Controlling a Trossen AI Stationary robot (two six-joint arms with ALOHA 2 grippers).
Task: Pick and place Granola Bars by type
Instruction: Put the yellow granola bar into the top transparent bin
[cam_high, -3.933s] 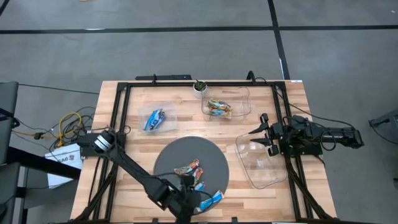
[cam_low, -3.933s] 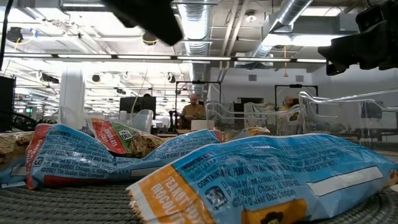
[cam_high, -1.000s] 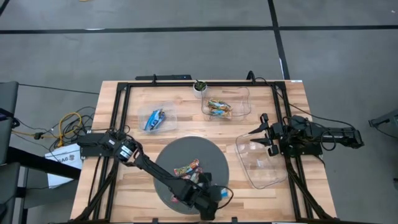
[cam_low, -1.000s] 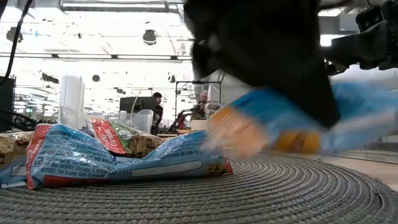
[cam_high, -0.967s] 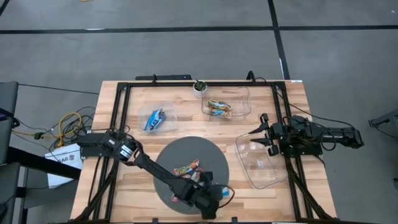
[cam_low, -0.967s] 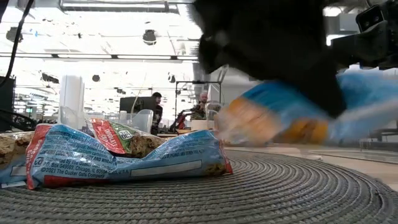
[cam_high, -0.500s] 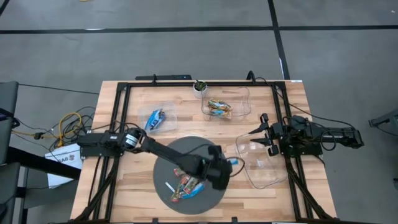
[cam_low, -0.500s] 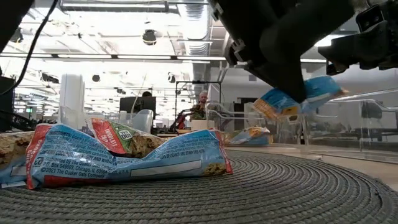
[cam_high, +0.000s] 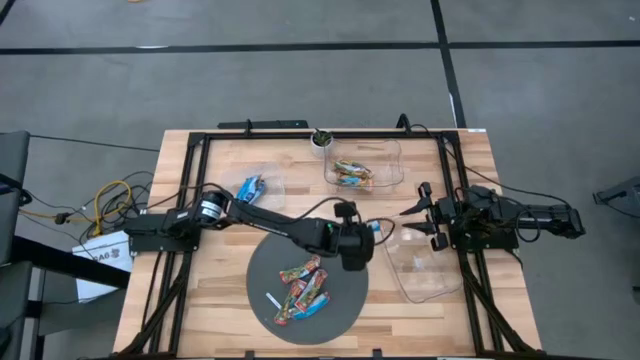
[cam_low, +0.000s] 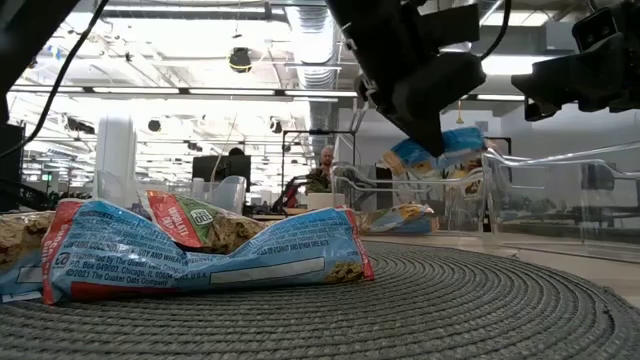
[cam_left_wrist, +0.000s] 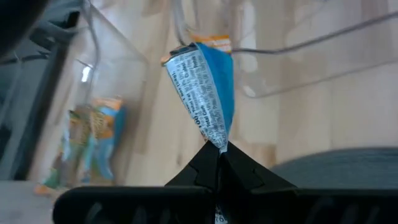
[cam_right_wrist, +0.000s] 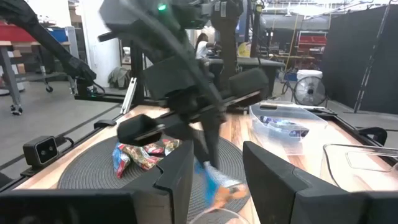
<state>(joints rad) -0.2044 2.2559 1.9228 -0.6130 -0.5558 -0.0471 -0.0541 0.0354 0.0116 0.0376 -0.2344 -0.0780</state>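
Blue-wrapped bar (cam_left_wrist: 208, 93) is pinched by one end in the closed left tool (cam_high: 372, 228), held in the air past the grey mat (cam_high: 345, 298) beside the clear tray (cam_high: 425, 282) at the bench's right. More bars (cam_high: 303, 290) lie piled on the mat. The right tool (cam_high: 415, 214) is parked over that tray's far edge, its fingers (cam_right_wrist: 283, 177) seemingly parted and holding nothing.

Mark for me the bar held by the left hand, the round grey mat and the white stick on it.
held blue bar (cam_left_wrist: 208, 93), left wrist view, wrapper middle
grey mat (cam_high: 343, 300), high view, bare right part
white stick (cam_high: 271, 300), high view, its middle
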